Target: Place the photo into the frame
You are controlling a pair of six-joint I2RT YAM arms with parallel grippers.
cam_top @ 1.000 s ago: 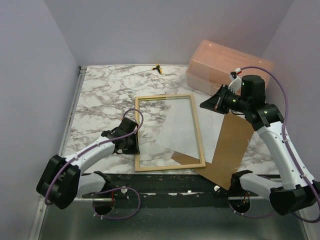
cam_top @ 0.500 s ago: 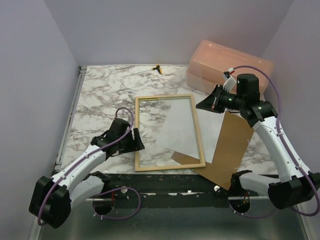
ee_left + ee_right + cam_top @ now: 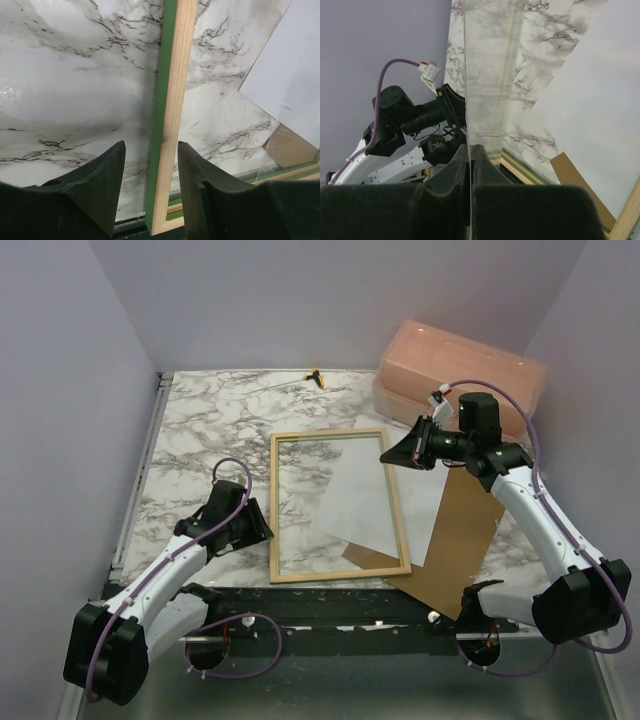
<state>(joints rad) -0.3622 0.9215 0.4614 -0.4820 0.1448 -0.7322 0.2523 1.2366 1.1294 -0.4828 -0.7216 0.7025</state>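
— Where is the photo [image 3: 365,498]?

— On your tabletop [image 3: 210,430], plain white side up and askew. Its left part sits inside the frame [image 3: 330,433], and the rest crosses the right rail and overlaps the brown panel [image 3: 465,540].

— And the frame?

— Flat, bare wood up, with green along its outer edge. Your left claw [image 3: 151,144] is partly open, a finger on either side of the left rail, gripping nothing. Your right claw [image 3: 387,456], at the frame's far right corner, is pinched tight on the edge of a clear pane [image 3: 485,100].

marble table [image 3: 205,430]: frame [image 3: 274,515], photo [image 3: 426,515], brown board [image 3: 466,540]
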